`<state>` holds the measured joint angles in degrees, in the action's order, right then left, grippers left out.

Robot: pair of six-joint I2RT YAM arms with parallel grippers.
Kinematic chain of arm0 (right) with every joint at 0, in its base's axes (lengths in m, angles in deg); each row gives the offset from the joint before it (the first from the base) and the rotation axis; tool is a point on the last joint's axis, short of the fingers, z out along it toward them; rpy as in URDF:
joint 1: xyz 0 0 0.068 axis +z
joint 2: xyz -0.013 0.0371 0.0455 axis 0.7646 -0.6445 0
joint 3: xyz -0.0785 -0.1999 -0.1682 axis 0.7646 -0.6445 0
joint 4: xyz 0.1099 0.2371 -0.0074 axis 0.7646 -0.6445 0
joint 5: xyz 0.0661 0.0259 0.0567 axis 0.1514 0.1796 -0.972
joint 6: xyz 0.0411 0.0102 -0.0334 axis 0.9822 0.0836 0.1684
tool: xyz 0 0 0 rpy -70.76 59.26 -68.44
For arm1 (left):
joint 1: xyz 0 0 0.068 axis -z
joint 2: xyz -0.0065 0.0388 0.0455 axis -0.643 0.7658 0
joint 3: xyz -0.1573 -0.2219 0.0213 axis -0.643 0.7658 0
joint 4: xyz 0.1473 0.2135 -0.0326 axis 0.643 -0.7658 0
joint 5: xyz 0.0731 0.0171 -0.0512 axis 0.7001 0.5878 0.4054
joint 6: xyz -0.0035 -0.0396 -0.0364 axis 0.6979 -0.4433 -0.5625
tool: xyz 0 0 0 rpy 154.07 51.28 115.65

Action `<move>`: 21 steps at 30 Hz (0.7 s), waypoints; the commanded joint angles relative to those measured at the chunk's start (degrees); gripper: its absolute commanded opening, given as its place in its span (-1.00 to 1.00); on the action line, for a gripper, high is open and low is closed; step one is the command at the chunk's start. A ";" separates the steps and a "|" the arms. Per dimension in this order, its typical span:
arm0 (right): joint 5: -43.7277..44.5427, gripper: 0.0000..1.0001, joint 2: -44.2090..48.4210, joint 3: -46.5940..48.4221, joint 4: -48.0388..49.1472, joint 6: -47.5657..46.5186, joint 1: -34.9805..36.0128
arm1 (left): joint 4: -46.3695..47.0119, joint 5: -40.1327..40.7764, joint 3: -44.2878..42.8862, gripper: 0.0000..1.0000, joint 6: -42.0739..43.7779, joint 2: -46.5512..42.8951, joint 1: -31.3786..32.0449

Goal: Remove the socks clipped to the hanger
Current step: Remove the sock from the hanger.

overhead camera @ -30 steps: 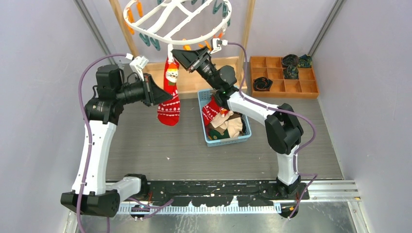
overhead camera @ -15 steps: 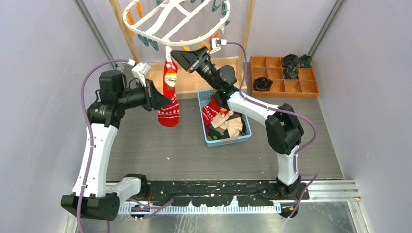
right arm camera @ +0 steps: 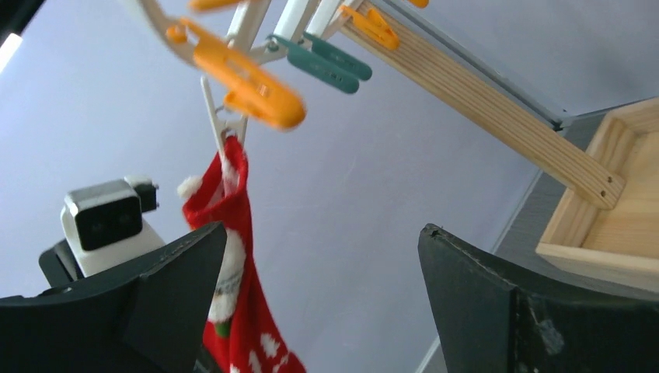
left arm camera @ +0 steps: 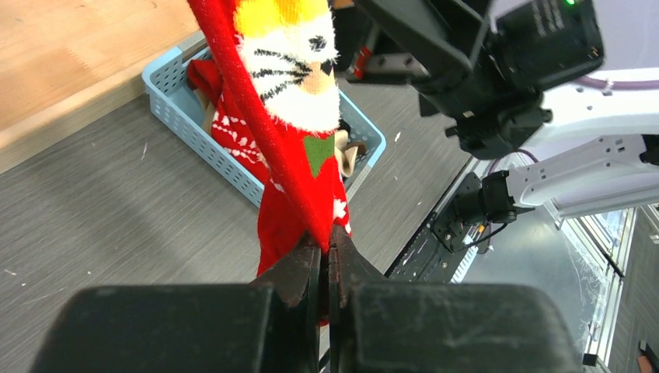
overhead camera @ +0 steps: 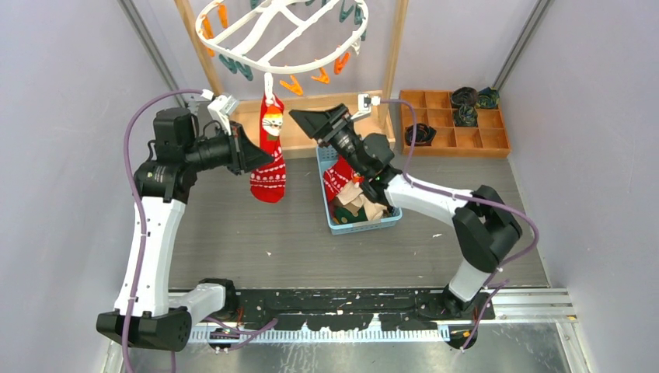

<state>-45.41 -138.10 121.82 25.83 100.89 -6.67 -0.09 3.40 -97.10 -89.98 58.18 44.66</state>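
Note:
The white oval hanger (overhead camera: 233, 48) hangs at the top with orange and teal clips. One red sock (overhead camera: 270, 151) with a white cat face still dangles from a white clip (right arm camera: 220, 124). My left gripper (left arm camera: 326, 237) is shut on the sock's (left arm camera: 289, 124) lower part, pinching the red fabric between its fingertips. My right gripper (right arm camera: 322, 228) stands wide open just right of and below the sock's (right arm camera: 227, 194) top, with nothing between its fingers. In the top view the right gripper (overhead camera: 309, 118) sits below the hanger's front rim.
A blue basket (overhead camera: 390, 219) holding several removed socks stands under the right arm. A wooden compartment tray (overhead camera: 455, 138) with dark rolled socks is at the back right. The wooden rack's posts (overhead camera: 395, 54) and base flank the hanger. Orange clips (right arm camera: 245, 78) hang above the right gripper.
The right gripper has opened wide and dropped down and right, away from the hanger's clips. The hanger ring has swung back slightly. The left gripper kept its hold on the red sock.

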 commanded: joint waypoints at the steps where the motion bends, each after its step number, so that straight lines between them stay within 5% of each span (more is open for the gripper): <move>1: 8.77 0.99 7.26 -4.55 -0.88 -8.07 4.44 | -2.86 -1.76 -1.72 -1.00 1.18 0.12 0.30; 16: 15.23 0.99 -3.71 20.87 -8.25 -14.70 8.95 | -5.45 -3.10 -3.60 -0.99 6.09 0.70 0.29; 21: 13.91 0.81 -7.71 27.86 -11.25 -10.24 7.49 | -7.02 -1.74 -5.52 -0.99 7.62 0.49 0.28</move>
<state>-32.29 -143.87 144.98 16.65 88.48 1.61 -3.31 2.81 -99.68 -84.86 59.98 44.66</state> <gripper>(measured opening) 0.932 0.023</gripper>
